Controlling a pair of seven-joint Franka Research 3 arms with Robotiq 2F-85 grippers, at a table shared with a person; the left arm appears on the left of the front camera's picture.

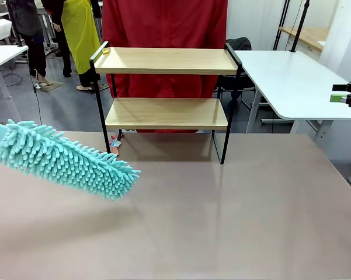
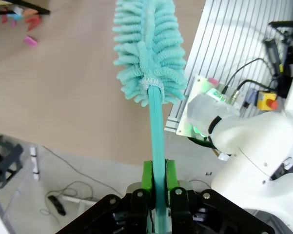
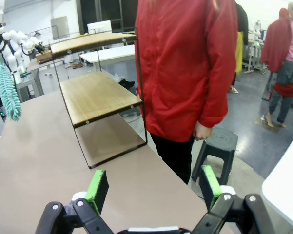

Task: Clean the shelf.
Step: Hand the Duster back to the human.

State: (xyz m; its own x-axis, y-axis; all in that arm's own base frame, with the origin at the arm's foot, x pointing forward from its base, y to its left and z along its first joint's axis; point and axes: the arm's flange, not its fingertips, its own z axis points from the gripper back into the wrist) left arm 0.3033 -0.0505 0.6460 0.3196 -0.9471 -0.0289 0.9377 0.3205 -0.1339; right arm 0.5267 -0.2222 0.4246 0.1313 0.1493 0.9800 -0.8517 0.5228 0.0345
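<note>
Now: left fingers [image 2: 157, 181] pinching teal duster [image 1: 67, 160] handle, right fingers [image 3: 151, 186] spread wide, empty.
Shelf [image 1: 166, 87] — two light wood boards, thin black metal frame, raised side rails — stands at the worktop's [image 1: 233, 216] far edge, before a person in a red coat [image 3: 185, 63]. Fluffy chenille duster head hovers low over the worktop, left of the shelf, apart from it. No readable print.

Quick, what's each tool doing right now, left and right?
Left tool: closed on the handle of the teal duster.
Right tool: open, holding nothing.
</note>
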